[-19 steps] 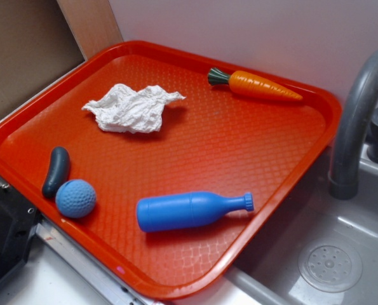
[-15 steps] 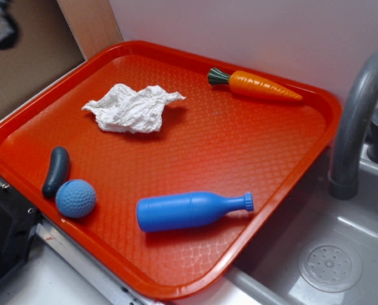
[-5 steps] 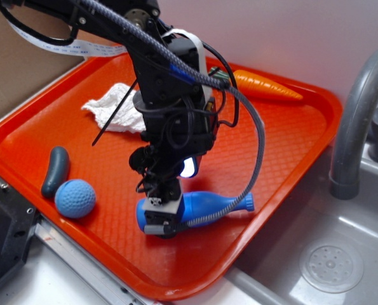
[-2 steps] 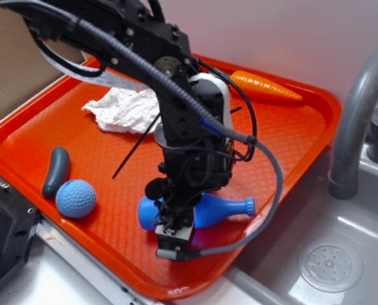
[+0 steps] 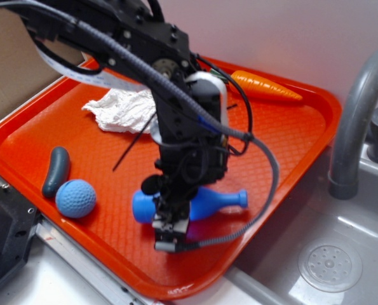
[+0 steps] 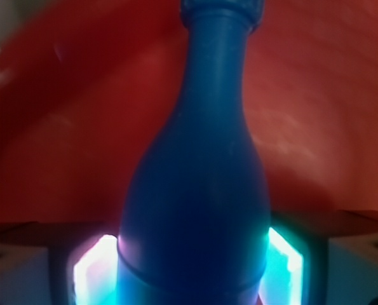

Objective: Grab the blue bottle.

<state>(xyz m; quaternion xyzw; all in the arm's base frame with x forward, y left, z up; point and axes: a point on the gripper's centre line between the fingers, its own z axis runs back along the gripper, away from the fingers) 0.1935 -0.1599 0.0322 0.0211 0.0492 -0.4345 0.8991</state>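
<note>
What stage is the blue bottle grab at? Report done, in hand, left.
Done: the tool is down over the blue bottle just above the red tray. In hand: the wrist view shows a finger on each side of the bottle's body, seemingly touching it. Left: confirming a firm grip and lifting higher; the bottle is already coming up off the tray.

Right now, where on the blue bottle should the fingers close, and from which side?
On the wide body of the blue bottle, from above, fingers across its width. It is already gripped and just off the tray, and the wrist view shows the gripper already straddling the body; the neck tapers and looks likelier to slip.
</note>
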